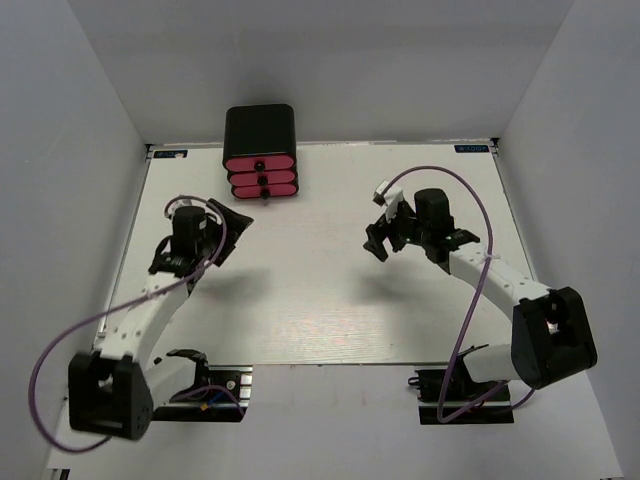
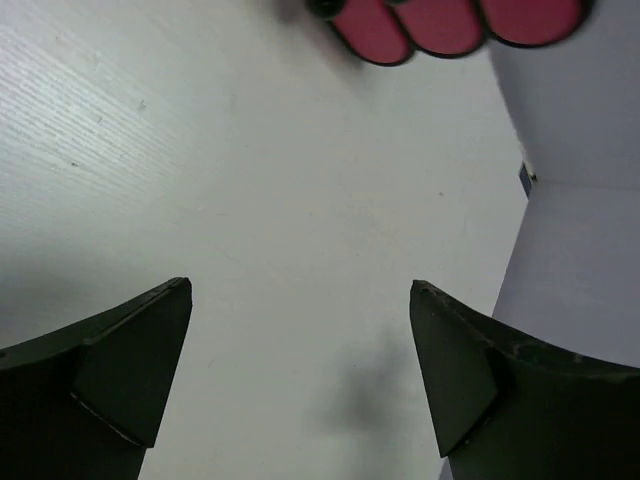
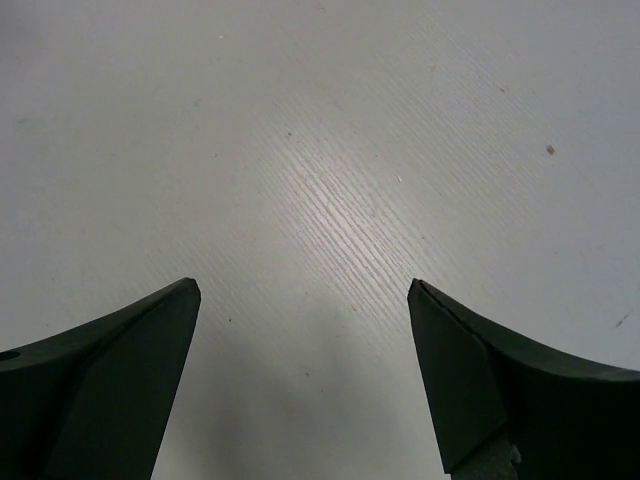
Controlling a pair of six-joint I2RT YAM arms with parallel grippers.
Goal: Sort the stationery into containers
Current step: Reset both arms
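The containers are three stacked pink drawers with black knobs, all pushed in, set in a glossy black box at the far edge of the white table. The pink drawer fronts also show at the top of the left wrist view. No stationery shows in any view. My left gripper is open and empty over bare table, below and left of the box; between its fingers is bare table only. My right gripper is open and empty over the table's right half.
White walls enclose the table on three sides; a wall corner stands at the right of the left wrist view. Purple cables loop along both arms. The arm bases sit at the near edge.
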